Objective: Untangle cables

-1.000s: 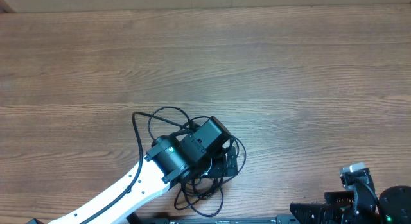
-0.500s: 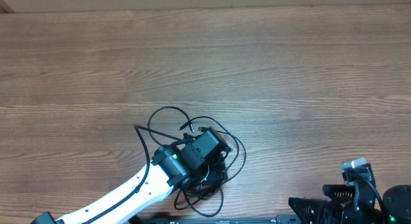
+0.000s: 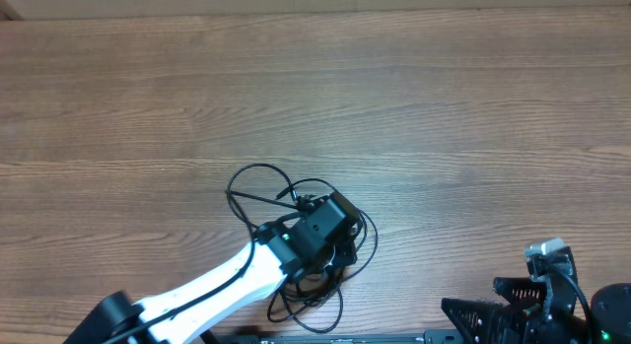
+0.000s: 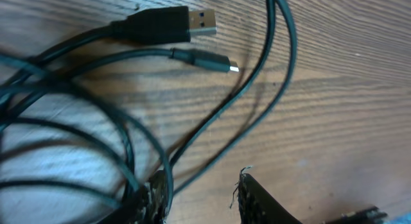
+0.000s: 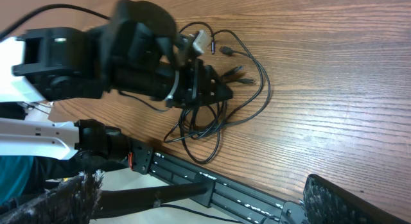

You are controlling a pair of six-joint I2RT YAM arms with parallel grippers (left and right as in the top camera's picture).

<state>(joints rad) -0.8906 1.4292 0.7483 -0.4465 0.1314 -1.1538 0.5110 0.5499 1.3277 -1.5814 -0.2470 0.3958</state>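
Wood-grain counter (image 3: 444, 107), bare apart from the job. Left arm (image 3: 207, 290) comes in from the near-left corner and ends right over the work. Right arm is parked at the near-right edge.

Cables (image 5: 215, 118): one loose black tangle at near-centre of the counter. One loop fans out toward far-left, and more loops trail toward the near edge.

Left gripper (image 4: 202, 201) sits on top of the tangle, directly above its middle. Jaws are part-way open, with bare wood showing in the gap. One strand runs up against the left fingertip (image 4: 154, 195). I can't see anything pinched.

Right gripper (image 5: 202, 198) is fully spread and holds nothing. It's well apart from the tangle, which lies to its left.

Free ends lie just ahead of the left gripper, on the far side of the tangle:
- USB-A plug (image 4: 164, 25)
- Slimmer plug (image 4: 205, 59) just beside it

Both lie flat and roughly parallel, long axes running across the wrist view with tips pointing right.

My read: the left arm is the near one, so the coming move is its job. That strand runs along the left fingertip, at the gap's edge, so it should pull out along that line, away from the knot. The risk is dragging the whole bundle with it.
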